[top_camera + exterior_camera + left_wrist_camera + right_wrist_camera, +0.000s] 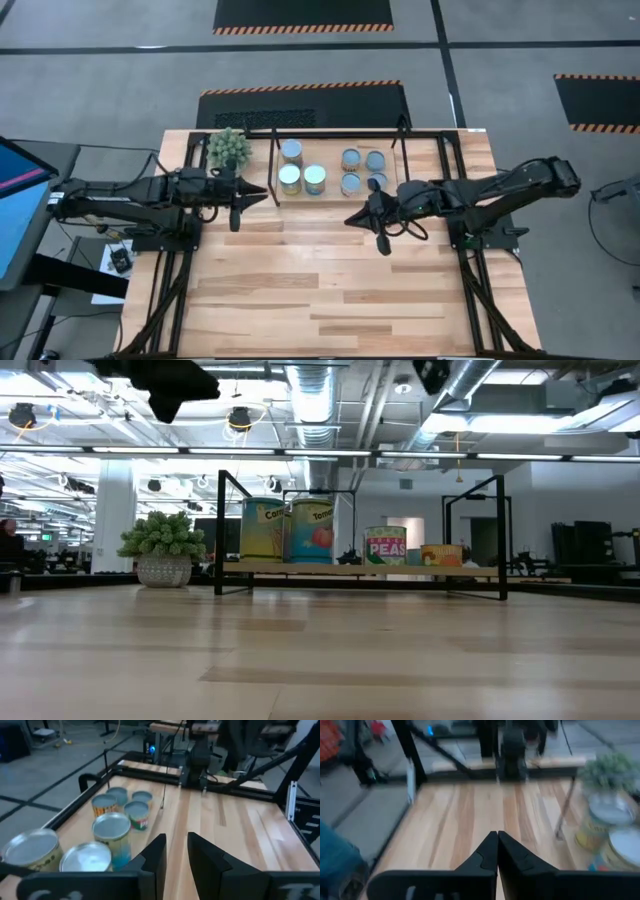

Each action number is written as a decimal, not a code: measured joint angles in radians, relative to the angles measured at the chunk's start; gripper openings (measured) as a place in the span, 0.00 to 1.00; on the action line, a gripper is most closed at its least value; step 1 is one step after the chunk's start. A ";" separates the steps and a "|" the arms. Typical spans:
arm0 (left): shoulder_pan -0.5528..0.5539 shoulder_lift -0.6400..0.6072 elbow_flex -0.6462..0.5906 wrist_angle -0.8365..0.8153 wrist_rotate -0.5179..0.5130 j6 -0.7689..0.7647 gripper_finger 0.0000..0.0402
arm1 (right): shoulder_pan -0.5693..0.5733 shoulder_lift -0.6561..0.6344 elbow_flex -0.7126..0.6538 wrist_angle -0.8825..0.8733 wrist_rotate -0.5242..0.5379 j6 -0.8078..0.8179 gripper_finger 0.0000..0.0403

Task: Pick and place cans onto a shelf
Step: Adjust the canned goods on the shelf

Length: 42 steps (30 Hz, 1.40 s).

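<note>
Standing together on the shelf [330, 190] at the table's far edge, the cans [302, 179] look already placed: three tall tins beside the potted plant [229, 148], four shorter ones in a square further right. Silver lids show from above; one label reads PEAS. Both arms hover off the shelf, probably finished. Left gripper [174, 851] is empty, fingers slightly apart. Right gripper [497, 851] is pressed closed on nothing.

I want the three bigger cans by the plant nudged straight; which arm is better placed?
Left. The left gripper, open, sits just beside the bigger cans on the shelf; the right gripper, shut, lies farther off, in front of the four small cans.
</note>
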 joint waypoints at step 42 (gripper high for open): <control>0.021 -0.052 -0.253 0.336 0.113 0.002 0.17 | -0.047 0.013 -0.415 0.588 -0.056 0.120 0.08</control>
